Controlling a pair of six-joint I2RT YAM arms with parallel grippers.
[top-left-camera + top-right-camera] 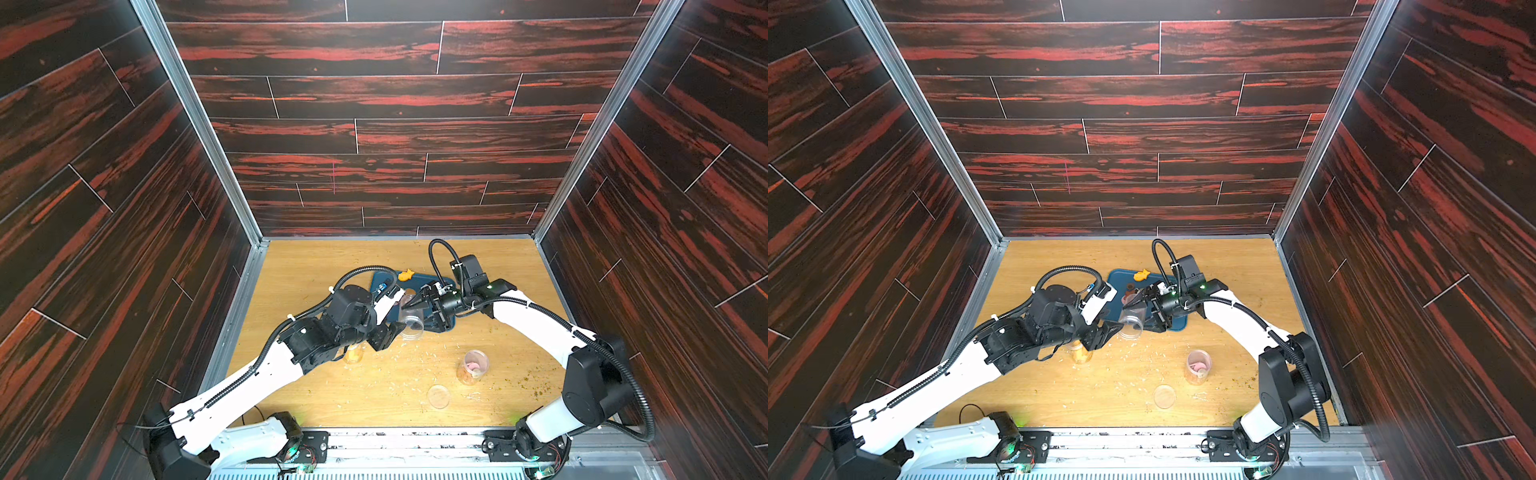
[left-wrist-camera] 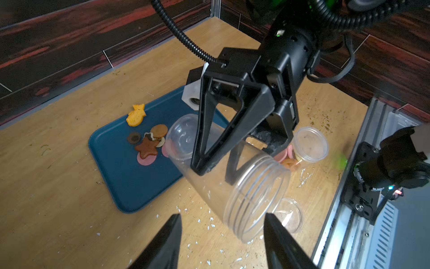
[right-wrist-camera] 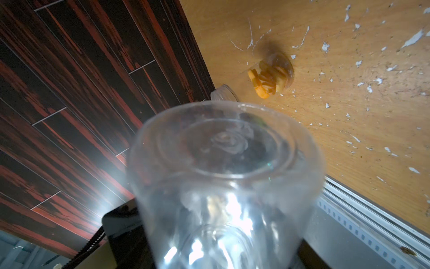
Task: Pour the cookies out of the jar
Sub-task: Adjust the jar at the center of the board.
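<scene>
- My right claw is clamped across the body of the clear jar, one finger on each side of it.
- I see the jar lying tilted over the near edge of the blue tray. Its base is over the tray and its threaded mouth points out past that edge. It looks empty.
- My left claw sits just off the tray's near edge, right at the jar's mouth. Its fingers stand apart and grip nothing; one is beside the rim, and I cannot tell whether it touches.
- The cookies lie in a small pile on the tray, just beside the jar's base. I make out a brown star on top, brown and orange rounds, and pink rounds underneath.
- An orange fish-shaped biscuit rests alone on the tray's far edge, apart from the pile.
- A second jar, with pink biscuits inside, stands on the counter, well off the tray toward my right arm's base.
- A clear lid lies flat just beyond that second jar, farther still from the tray.
- A third jar, holding orange biscuits, stands off the tray's near-left corner, half hidden under my left arm in both top views.
- Pale crumbs are scattered over the counter along the tray's near edge.
</scene>
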